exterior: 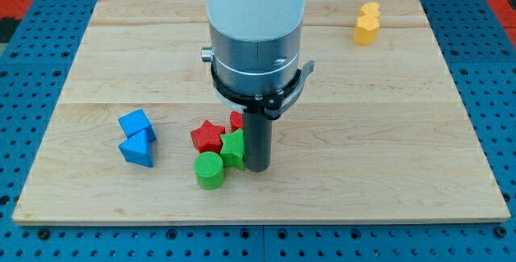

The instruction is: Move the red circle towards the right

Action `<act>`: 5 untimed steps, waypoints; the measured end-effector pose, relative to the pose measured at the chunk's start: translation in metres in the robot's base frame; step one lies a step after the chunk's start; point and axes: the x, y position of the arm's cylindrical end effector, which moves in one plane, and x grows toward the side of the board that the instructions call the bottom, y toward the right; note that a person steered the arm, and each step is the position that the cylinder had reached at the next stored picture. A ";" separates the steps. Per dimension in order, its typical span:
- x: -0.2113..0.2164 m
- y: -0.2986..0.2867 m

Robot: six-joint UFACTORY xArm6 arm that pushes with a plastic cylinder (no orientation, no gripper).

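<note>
The red circle (235, 121) shows only as a small red sliver beside the rod, mostly hidden behind it. My tip (257, 168) rests on the board at the right side of the green star (234, 148), touching or nearly touching it. A red star (208, 136) lies left of the green star. A green circle (210, 170) sits just below and left of the green star. The four blocks form a tight cluster at the view's lower middle.
Two blue blocks (137, 137) lie together at the view's left. A yellow block (367, 23) stands at the view's top right. The wooden board (387, 133) ends at an edge along the view's bottom, with a blue pegboard around it.
</note>
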 end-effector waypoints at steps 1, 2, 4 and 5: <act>0.000 0.000; -0.007 0.029; -0.064 0.072; -0.082 0.059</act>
